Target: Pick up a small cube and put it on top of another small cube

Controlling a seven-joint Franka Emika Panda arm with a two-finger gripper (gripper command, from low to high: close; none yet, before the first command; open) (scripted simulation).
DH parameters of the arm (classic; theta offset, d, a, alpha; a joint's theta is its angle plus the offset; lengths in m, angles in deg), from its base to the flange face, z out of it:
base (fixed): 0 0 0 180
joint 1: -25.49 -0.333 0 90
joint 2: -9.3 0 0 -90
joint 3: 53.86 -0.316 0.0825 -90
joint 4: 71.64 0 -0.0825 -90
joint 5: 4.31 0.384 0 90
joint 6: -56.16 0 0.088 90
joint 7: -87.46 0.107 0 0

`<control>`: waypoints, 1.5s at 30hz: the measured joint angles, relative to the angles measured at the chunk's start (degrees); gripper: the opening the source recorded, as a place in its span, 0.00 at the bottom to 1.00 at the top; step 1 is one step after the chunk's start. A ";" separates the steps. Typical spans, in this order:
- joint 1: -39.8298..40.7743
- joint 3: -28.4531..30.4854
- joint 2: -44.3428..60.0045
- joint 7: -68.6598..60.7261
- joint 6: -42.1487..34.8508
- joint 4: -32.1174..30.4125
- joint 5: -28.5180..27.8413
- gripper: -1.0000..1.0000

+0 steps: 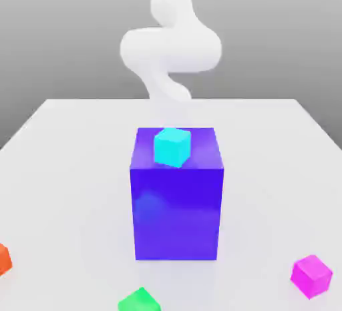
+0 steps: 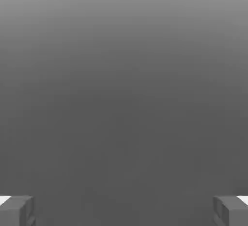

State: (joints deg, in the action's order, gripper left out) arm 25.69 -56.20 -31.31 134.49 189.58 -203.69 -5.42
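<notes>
Item: my gripper. Fingers spread wide at either side of the hand view, nothing between them; grey emptiness ahead, so I judge it well clear of every cube.

Item: cyan cube. Sits on top of the blue block, near the block's front edge, raised off the counter.

Item: loose cubes on the counter near its front edge: orange cube at the exterior view's left, green cube, magenta cube at its right. All well apart, with open room around each for a descent.

Item: stacking not yet begun, in my judgement.
</notes>
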 joint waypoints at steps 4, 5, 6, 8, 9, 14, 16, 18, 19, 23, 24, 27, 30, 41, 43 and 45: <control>0.13 -3.79 8.61 2.17 2.71 -0.44 -2.11 0.50; 0.11 -4.68 10.69 2.73 3.34 -0.53 -2.67 0.50; 0.09 -5.57 12.76 3.31 4.00 -0.64 -3.25 0.50; -0.02 -7.28 16.91 4.50 5.32 -0.86 -4.47 0.50; -0.08 -8.13 18.99 5.11 5.96 -0.96 -5.09 0.50; -0.95 -11.80 29.41 8.32 9.16 -1.47 -8.47 0.50; -1.56 -13.00 33.59 9.60 10.44 -1.67 -9.82 0.50; -2.82 -13.93 37.76 10.82 11.73 -1.88 -11.08 0.50; -3.65 -14.24 39.83 11.40 12.37 -1.98 -11.66 0.50; -6.10 -15.07 47.98 13.14 15.06 -2.43 -13.20 0.50; -6.61 -15.33 49.97 13.44 15.76 -2.55 -13.38 0.50; -8.27 -16.40 55.85 14.00 17.93 -2.95 -13.48 0.50; -10.24 -15.97 61.83 15.24 21.08 -2.63 -14.71 0.50; -13.43 -12.16 69.25 18.53 26.41 -0.96 -19.04 0.00; -11.96 -14.06 66.04 16.99 24.03 -1.76 -16.97 0.00; -10.36 -16.20 62.05 15.07 21.10 -2.77 -14.41 0.00</control>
State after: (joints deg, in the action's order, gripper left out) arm 15.33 -72.40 30.74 149.56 210.68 -206.46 -19.82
